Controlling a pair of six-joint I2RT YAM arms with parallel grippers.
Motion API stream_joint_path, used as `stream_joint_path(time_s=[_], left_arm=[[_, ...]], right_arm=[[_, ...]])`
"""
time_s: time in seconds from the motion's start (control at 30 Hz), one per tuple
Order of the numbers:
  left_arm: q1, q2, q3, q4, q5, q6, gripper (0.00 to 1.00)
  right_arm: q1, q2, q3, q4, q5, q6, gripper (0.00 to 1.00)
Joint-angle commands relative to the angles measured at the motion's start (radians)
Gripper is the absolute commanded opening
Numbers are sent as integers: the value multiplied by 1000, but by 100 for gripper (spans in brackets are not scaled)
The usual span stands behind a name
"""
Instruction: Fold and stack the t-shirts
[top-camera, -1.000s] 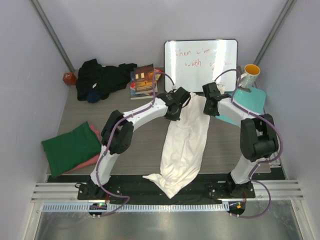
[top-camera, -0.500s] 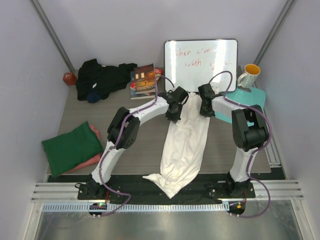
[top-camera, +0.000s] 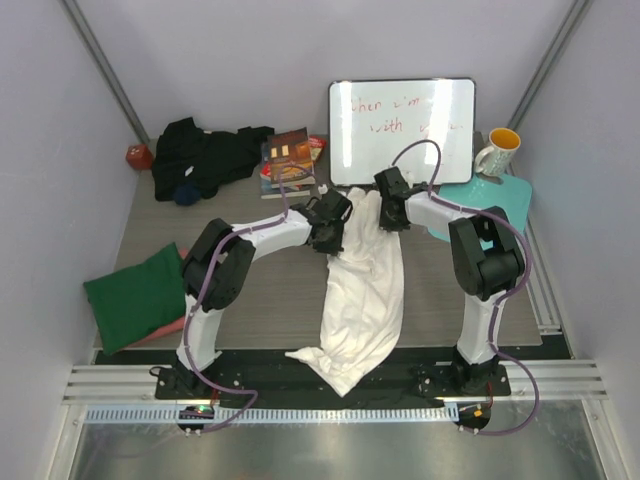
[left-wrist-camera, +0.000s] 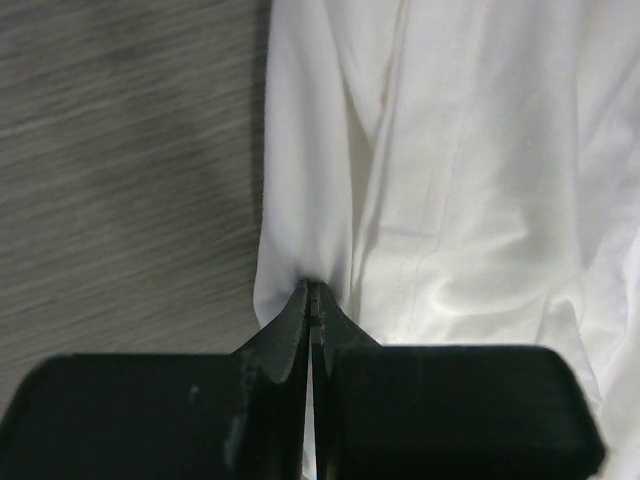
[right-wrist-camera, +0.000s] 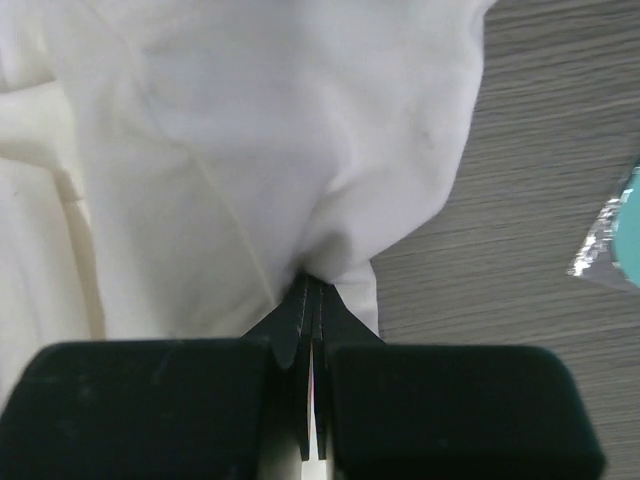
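A white t-shirt (top-camera: 362, 290) lies stretched in a long strip down the middle of the table, its near end hanging over the front edge. My left gripper (top-camera: 331, 234) is shut on its far left corner (left-wrist-camera: 300, 250). My right gripper (top-camera: 388, 216) is shut on its far right corner (right-wrist-camera: 350, 230). Both hold the far end just above the table. A black t-shirt (top-camera: 205, 155) lies crumpled at the back left. A dark green t-shirt (top-camera: 140, 297) lies folded on a salmon pink one (top-camera: 186, 264) at the left.
A whiteboard (top-camera: 402, 126) leans on the back wall. Books (top-camera: 287, 160) lie beside it. A teal mat (top-camera: 487, 203) and a mug (top-camera: 497, 150) are at the back right. A red ball (top-camera: 139, 156) sits in the back left corner.
Both grippers have moved to the left and down with the white shirt's far end, dragging the shirt leftward.
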Motion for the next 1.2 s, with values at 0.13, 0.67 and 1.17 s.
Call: stream_joint_path(time_s=[0.13, 0.67, 1.17], left_arm=[[-35, -40, -223, -103, -49, -37, 0], [-79, -58, -205, -192, -202, -117, 0], [118, 149, 190, -378, -185, -134, 0]], right_arm=[[134, 12, -15, -25, -49, 56, 1], [217, 79, 72, -42, -31, 24, 1], [93, 199, 267, -84, 8, -16, 1]])
